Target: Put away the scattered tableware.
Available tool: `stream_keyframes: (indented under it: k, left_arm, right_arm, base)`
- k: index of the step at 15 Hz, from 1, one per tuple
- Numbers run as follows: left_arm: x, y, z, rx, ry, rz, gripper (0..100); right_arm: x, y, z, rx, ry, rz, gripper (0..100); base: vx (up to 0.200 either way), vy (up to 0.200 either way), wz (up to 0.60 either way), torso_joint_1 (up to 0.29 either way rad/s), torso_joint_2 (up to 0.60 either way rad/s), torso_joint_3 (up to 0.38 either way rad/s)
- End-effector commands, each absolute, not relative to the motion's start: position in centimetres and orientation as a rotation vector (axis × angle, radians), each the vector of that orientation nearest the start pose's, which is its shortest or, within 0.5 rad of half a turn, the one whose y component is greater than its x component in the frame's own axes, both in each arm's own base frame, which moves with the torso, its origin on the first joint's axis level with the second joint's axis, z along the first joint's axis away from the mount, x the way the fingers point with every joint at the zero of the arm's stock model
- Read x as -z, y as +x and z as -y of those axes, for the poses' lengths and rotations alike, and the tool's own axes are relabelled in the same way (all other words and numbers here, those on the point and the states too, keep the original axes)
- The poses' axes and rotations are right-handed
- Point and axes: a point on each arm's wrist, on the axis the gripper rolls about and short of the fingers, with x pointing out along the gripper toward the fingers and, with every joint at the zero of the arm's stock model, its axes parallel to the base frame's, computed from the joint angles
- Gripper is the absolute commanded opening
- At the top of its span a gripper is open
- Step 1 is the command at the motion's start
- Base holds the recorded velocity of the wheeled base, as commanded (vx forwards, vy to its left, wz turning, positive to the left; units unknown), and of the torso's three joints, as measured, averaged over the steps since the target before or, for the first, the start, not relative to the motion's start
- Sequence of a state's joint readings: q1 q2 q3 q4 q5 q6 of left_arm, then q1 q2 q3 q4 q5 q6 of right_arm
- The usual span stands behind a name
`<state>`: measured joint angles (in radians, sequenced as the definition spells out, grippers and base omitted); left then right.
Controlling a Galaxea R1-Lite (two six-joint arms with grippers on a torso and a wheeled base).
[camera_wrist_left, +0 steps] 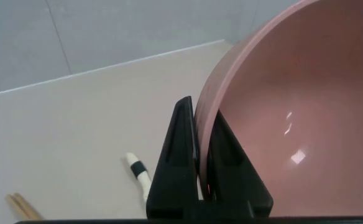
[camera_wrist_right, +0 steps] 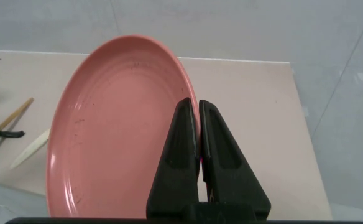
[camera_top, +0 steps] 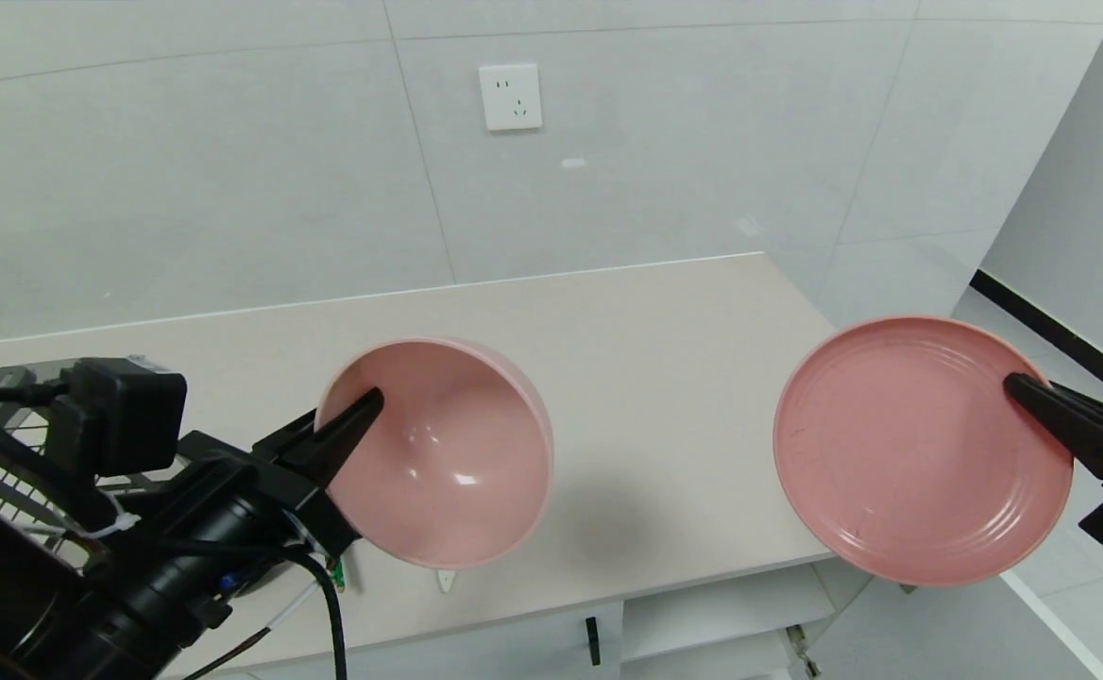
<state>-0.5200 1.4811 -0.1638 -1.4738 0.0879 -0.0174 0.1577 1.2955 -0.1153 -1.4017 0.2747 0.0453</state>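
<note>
Bowl (camera_top: 448, 463) pinched in left tool (camera_top: 367, 399), plate (camera_top: 901, 453) pinched in right tool (camera_top: 1019, 385)

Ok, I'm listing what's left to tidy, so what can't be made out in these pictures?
- Head view: white utensil, all but its tip hidden behind the bowl.
- Left wrist view: chopsticks, cut off by the picture's edge.
- Right wrist view: dark-handled item, cut by the edge, too small to identify.
- Head view: rack, mostly behind the left arm.
</note>
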Motion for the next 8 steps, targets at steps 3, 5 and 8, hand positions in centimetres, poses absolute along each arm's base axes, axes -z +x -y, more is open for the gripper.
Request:
stream_keyframes:
  k: [3,5,8]
  left_arm:
    - [-14.4,18.6,10.6,0.437,-0.071,0.090,0]
    - [-14.4,18.0,11.0,0.469,-0.055,0.095,0]
    - [-14.6,17.7,11.0,0.473,-0.052,0.102,0]
  right_arm:
    - [-16.1,16.7,-3.3,-0.432,0.001,0.193,0]
    - [-15.6,16.4,-3.2,-0.430,-0.033,0.178,0]
    - [-15.9,15.8,-3.2,-0.430,-0.035,0.200,0]
  base:
    - [0.000,0.000,0.00,0.000,0.00,0.000]
    - [-0.100,0.000,0.00,0.001,0.00,0.004]
    - [-0.200,0.000,0.00,0.002,0.00,0.004]
